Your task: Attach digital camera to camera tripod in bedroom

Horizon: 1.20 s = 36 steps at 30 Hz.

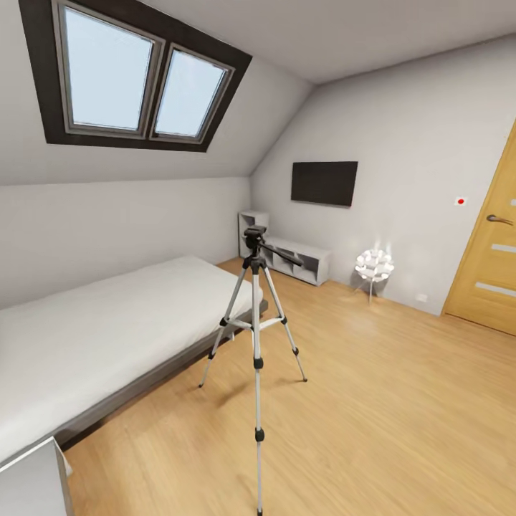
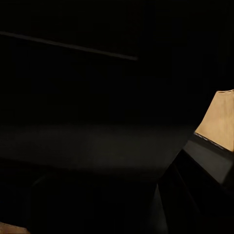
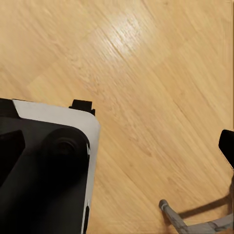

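Note:
The camera tripod [image 1: 256,315] stands on the light wood floor in the middle of the bedroom, close in front of me and just off the bed's corner. Its three silver legs are spread, and the nearest leg runs down to the head view's lower edge. Its black head [image 1: 254,235] carries nothing on top, and the pan handle [image 1: 283,254] points right. The digital camera is out of view. In the right wrist view a black tip [image 3: 227,146] at the picture's edge may be one finger. The left wrist view is almost wholly dark, so I cannot make out fingers there.
A low grey bed [image 1: 93,337] fills the left side. Against the far wall are a white shelf unit [image 1: 297,259], a wall TV [image 1: 324,183] and a small white spiky lamp [image 1: 374,266]. A wooden door [image 1: 491,251] is at right. My own base [image 3: 46,170] shows over the floor.

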Motion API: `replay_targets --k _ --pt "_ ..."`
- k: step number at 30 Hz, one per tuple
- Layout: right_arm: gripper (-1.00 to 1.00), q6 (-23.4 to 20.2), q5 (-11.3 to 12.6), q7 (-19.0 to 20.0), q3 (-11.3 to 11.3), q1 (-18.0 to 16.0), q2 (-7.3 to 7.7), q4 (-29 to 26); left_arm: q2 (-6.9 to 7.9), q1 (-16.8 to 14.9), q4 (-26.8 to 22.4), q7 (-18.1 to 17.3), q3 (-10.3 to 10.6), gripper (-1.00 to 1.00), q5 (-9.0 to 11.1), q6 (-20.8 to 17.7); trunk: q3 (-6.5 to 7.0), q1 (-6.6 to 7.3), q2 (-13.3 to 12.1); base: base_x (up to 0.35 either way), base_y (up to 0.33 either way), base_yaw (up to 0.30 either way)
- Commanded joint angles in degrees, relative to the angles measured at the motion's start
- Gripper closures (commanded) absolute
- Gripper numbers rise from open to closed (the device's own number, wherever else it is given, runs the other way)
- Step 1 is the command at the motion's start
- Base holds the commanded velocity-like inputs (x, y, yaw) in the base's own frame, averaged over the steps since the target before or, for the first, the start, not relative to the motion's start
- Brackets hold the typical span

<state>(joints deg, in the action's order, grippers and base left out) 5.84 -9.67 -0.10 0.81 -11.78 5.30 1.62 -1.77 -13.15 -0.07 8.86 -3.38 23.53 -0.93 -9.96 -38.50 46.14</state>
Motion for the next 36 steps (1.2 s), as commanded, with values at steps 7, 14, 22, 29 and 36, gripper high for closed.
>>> replay_targets --k 7,14,22,29,36 --pt "-1.00 0.31 -0.45 0.00 0.07 -0.08 0.13 0.17 0.01 -0.04 -0.02 -0.06 -0.31 1.00 -0.69 0.03 -0.08 -0.03 0.05 0.297 0.000 0.000" --pt "-1.00 0.32 -0.44 -0.06 0.07 -0.08 0.22 0.17 0.01 -0.04 -0.02 -0.07 -0.31 1.00 -0.74 0.05 -0.08 -0.03 0.05 0.318 0.097 0.000" --pt "-1.00 0.31 -0.44 -0.06 0.08 -0.08 0.23 0.19 0.06 -0.04 -0.02 -0.07 -0.31 1.00 -0.72 0.05 -0.08 -0.03 0.05 0.287 0.223 0.000" --pt "-1.00 0.31 -0.44 -0.07 0.07 -0.08 0.23 0.17 0.08 -0.04 -0.02 -0.07 -0.31 1.00 -0.74 0.05 -0.08 -0.03 0.05 0.265 0.256 0.000" --pt "-1.00 0.31 -0.44 -0.05 0.07 -0.08 0.23 0.20 0.01 -0.04 -0.02 -0.07 -0.31 1.00 -0.75 0.05 -0.08 -0.03 0.05 0.263 0.259 0.000"
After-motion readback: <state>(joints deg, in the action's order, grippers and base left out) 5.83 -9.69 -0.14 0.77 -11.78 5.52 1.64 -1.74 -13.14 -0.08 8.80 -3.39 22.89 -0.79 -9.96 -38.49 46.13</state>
